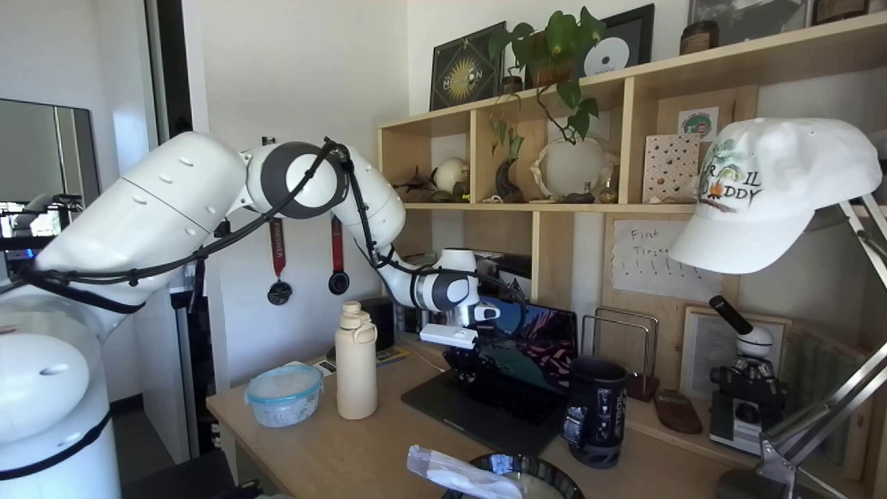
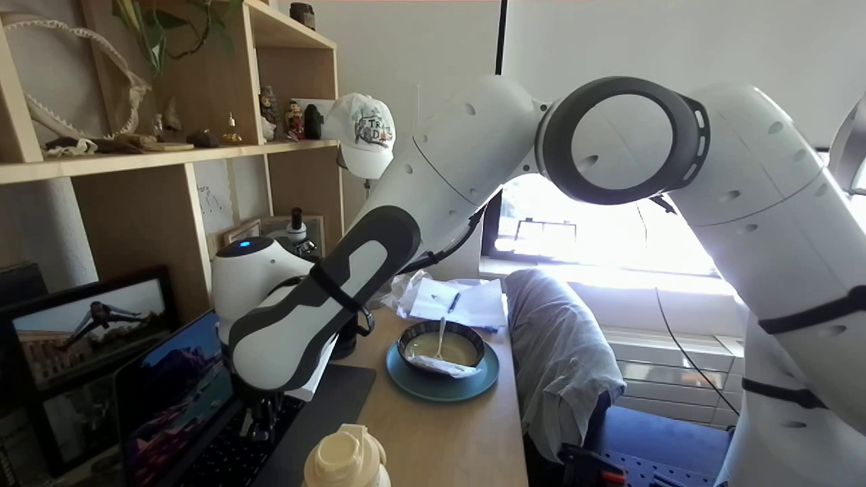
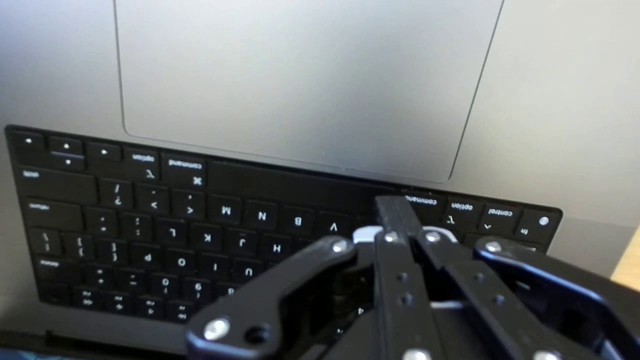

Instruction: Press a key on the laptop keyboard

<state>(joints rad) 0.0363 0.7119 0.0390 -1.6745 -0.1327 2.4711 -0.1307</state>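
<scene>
Pointing down, the end effector (image 3: 393,201) hangs over the laptop keyboard (image 3: 207,237), narrow, its two fingers (image 3: 392,260) side by side and meeting at the tips. In the wrist view the key lettering stands upside down, and the tips overlap the place where the space bar (image 3: 290,182) ends beside a command key (image 3: 424,210); whether they touch a key cannot be told. The trackpad (image 3: 300,85) lies on the keyboard's near side, and the screen (image 1: 544,339), with red, blue and magenta shapes, stands on the far side.

In an exterior view the laptop keyboard sits near the middle of the wooden surface (image 1: 346,457). To its left a cream bottle (image 1: 357,378) stands upright, and farther left is a clear container (image 1: 284,409) with a blue-rimmed lid (image 1: 285,381). To its right, just beside it, a dark mug (image 1: 594,416) stands upright. Far right are a microscope (image 1: 752,381) and a white cap (image 1: 783,180) perched on a jointed metal stand (image 1: 824,404). Wooden shelving (image 1: 628,138) rises behind, a trailing plant (image 1: 563,34) on top.

In an exterior view a dark bowl (image 2: 407,337) rests on a blue plate (image 2: 443,391), a utensil (image 2: 442,333) leaning in it and a clear wrapper (image 2: 443,366) across its rim. Papers (image 2: 480,304) with a pen (image 2: 454,302) lie on the far side of the plate, and a grey cloth (image 2: 561,345) hangs just beyond the surface's right edge. The white arm (image 2: 467,135) arches in from the right.
</scene>
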